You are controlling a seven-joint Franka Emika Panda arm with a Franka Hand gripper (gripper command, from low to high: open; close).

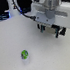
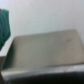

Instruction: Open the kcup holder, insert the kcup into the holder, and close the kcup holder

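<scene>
Upper right of the exterior view: one white robot arm (image 1: 48,9) with its gripper (image 1: 55,30) hanging dark beneath it, just above the surface. The jaws are too small and blurred to tell whether they stand open or closed; nothing can be seen between them.

Lower left-centre of the exterior view: the kcup (image 1: 25,55), one item, a tiny round pod with a bright green top, resting on the white surface (image 1: 17,31). It sits well apart from the gripper, down and to the exterior view's left of it, with bare surface all round.

Upper left of the exterior view: dark clutter (image 1: 2,17) along the far edge of the surface, blurred, with a thin black cable (image 1: 15,6) running across toward the arm.

Wrist view, lower half of the frame: a large grey boxy form (image 2: 45,52), heavily blurred, with a dark band (image 2: 40,76) along its lower edge; identity cannot be told. Left edge of the frame: a green patch (image 2: 4,29), also blurred. White surface (image 2: 45,15) fills the upper part.
</scene>
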